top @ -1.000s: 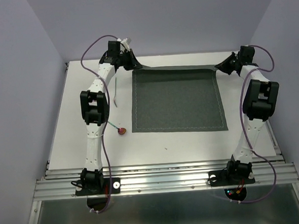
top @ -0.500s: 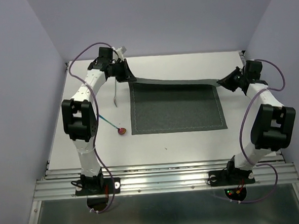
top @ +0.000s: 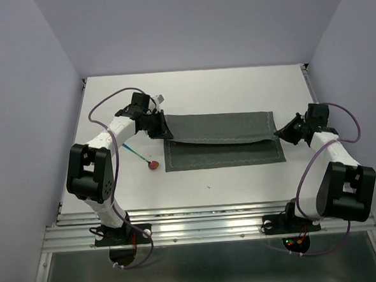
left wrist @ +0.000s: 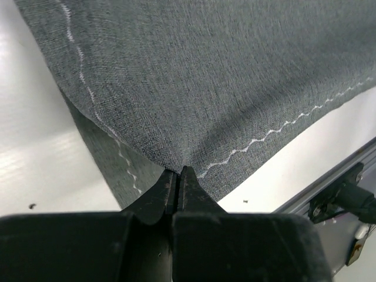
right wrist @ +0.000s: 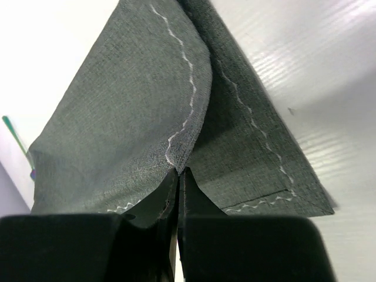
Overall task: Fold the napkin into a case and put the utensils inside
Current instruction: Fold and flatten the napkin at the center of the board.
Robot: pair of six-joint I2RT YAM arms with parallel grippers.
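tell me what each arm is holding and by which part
Both hold the napkin: the left tool is shut on the upper layer's left corner, the right tool on its right corner.

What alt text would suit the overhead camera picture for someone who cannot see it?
A dark grey stitched fabric napkin lies doubled over on a white table, its upper layer pinched at each end by the left gripper and the right gripper. A small spoon with a red round bowl and teal handle lies left of it.

Matt woven cloth napkin (top: 223,140), stitched seams
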